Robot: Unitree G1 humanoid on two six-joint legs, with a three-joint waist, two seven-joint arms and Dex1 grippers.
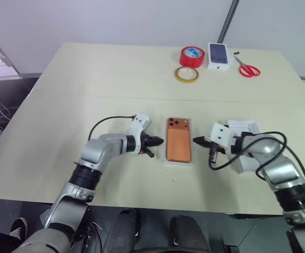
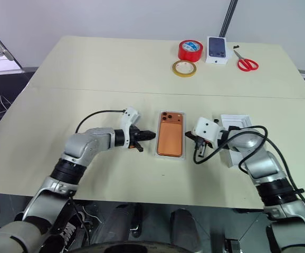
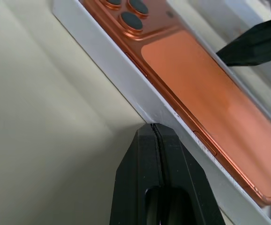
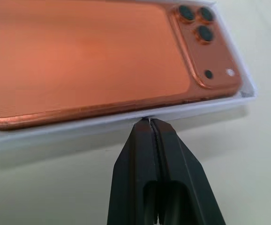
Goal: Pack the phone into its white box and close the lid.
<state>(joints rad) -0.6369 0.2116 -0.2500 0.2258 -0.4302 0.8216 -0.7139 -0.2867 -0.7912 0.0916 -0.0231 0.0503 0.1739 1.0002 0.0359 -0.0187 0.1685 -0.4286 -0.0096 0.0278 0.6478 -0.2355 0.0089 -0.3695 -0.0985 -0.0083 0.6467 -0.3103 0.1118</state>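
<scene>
The orange-copper phone (image 1: 178, 140) lies camera side up inside the shallow white box (image 3: 140, 89) at the middle of the table. My left gripper (image 1: 160, 141) is shut, with its closed tip (image 3: 153, 126) right against the box's left long wall. My right gripper (image 1: 196, 140) is shut too, and its tip (image 4: 149, 121) meets the right long wall. Neither holds anything. The white lid (image 2: 236, 122) lies open side up on the table to the right, partly hidden under my right forearm.
At the far side of the table sit a red tape roll (image 1: 192, 56), a yellow tape ring (image 1: 187, 74), a small white box printed with a dark phone (image 1: 218, 55) and red scissors (image 1: 247, 68). The table's front edge runs close below my arms.
</scene>
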